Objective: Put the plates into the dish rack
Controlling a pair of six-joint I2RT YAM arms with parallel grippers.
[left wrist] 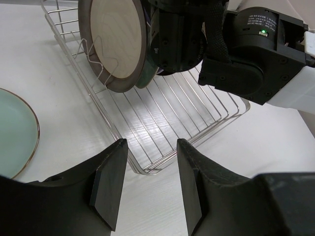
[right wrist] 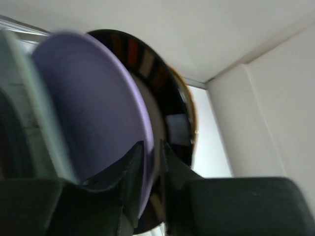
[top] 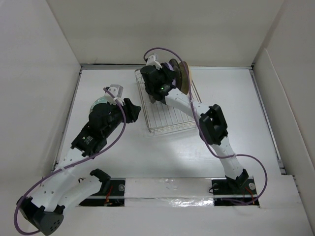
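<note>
The silver wire dish rack (top: pixel 170 115) stands mid-table and also shows in the left wrist view (left wrist: pixel 172 113). Plates stand on edge at its far end (top: pixel 181 76). A tan-faced plate with a dark rim (left wrist: pixel 118 39) leans in the divider wires. My right gripper (right wrist: pixel 152 145) is opening at the rim of the lavender plate (right wrist: pixel 88 108), which is upright over the rack's far end beside a dark-rimmed shiny plate (right wrist: pixel 170 103). My left gripper (left wrist: pixel 150 182) is open and empty, just left of the rack's near corner. A pale green plate (left wrist: pixel 15 132) lies flat on the table to its left.
A pale, blurred mint-coloured edge (right wrist: pixel 24 93) shows to the left of the lavender plate. White walls enclose the table on the left, back and right. The right arm (top: pixel 214 125) stretches over the rack's right side.
</note>
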